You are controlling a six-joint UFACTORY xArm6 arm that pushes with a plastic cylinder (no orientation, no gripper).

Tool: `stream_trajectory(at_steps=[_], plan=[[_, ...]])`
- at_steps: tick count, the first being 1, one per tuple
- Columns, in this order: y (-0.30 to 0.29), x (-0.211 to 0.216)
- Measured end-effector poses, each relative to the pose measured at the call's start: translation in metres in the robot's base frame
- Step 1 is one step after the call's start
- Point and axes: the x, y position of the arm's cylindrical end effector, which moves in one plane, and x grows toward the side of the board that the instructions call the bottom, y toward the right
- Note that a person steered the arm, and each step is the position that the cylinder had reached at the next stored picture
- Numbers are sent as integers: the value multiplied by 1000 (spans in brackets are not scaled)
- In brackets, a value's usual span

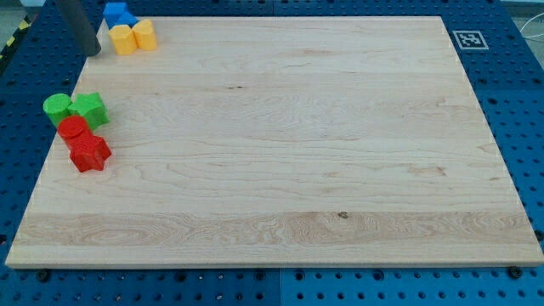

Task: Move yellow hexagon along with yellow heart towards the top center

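Note:
Two yellow blocks sit side by side at the board's top left corner. The left one (123,39) looks like the hexagon and the right one (144,35) like the heart, though their shapes are hard to make out. A blue block (118,14) touches them from above. My rod comes down from the view's top left, and my tip (92,53) rests just left of the yellow pair, a short gap away from the left yellow block.
On the left edge of the wooden board (280,153) stand a green cylinder (57,108), a green block (88,109), a red cylinder (73,129) and a red star-like block (88,153). A printed marker tag (468,39) sits at the top right corner.

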Motion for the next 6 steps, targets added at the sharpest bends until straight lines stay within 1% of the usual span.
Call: stream_trajectory(at_steps=[2, 4, 6], plan=[[46, -13], [53, -13], [95, -37]])
